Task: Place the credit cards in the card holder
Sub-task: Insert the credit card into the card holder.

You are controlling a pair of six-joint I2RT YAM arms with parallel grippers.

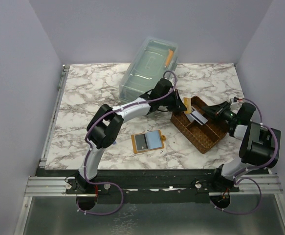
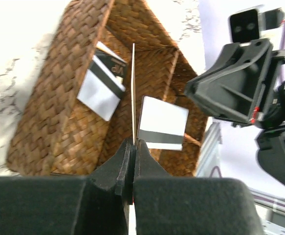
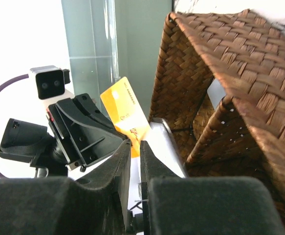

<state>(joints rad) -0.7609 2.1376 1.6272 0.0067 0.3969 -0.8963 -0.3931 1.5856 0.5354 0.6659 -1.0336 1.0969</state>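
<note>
**Left gripper clamps yellow card over tray; card holder lies open and apart**

Pose: In the overhead view the left arm [image 1: 127,110] reaches from the lower left up to frame centre. The left gripper [image 2: 133,144] sits at the upper-left corner of the woven tray [image 2: 49,122]. Its fingers are pressed together on the yellow card [image 3: 124,110], which stands on edge above the tray. The right arm [image 1: 252,142] bends in from the lower right. The right gripper [image 3: 134,147] sits over the tray's right side, facing the left one at close range. Its fingers stand a narrow slot apart, and nothing is seen between them.

Task items: The card holder [image 1: 148,142] lies unfolded on the marble table [image 1: 93,98], below and left of the tray and clear of both grippers. Its grey and light-blue panels face up. Two more cards lean inside the tray: a black-striped card [image 2: 100,85] left of the held card's edge and a pale striped card [image 2: 163,122] right of it.

Obscured: The left wrist view shows the held card only as a thin line. From overhead, both grippers cover much of the tray's interior. The compartment each leaning card occupies cannot be fixed.

Surroundings: A clear plastic box [image 1: 147,68] stands at upper centre, just behind the left gripper. The orange item inside it is too small to identify.
</note>
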